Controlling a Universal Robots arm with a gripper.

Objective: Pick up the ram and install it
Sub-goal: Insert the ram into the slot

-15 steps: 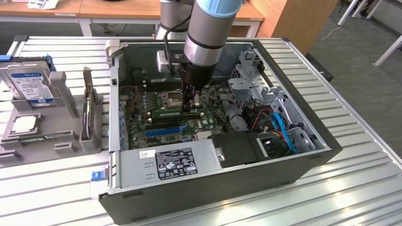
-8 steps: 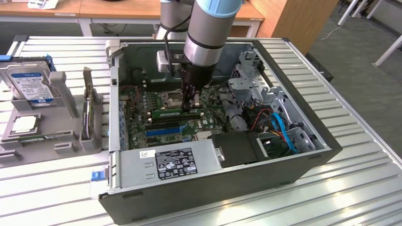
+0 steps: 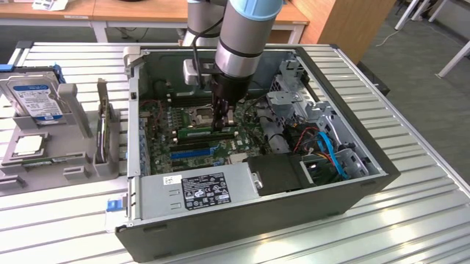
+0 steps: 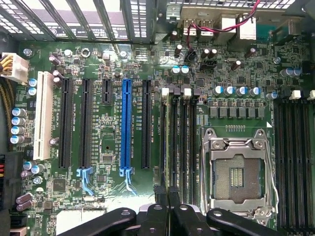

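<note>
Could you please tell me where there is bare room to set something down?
The slatted table is bare on the exterior view's right of the computer case. On the exterior view's left, the parts holder with the hard drive crowds it.

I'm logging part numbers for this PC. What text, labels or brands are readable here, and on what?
Black label on the grey power supply box: print too small to read.
Blue-and-white label on the silver hard drive: blurred, unreadable.
White lettering on the green motherboard beside its slots: too small to read.
</note>
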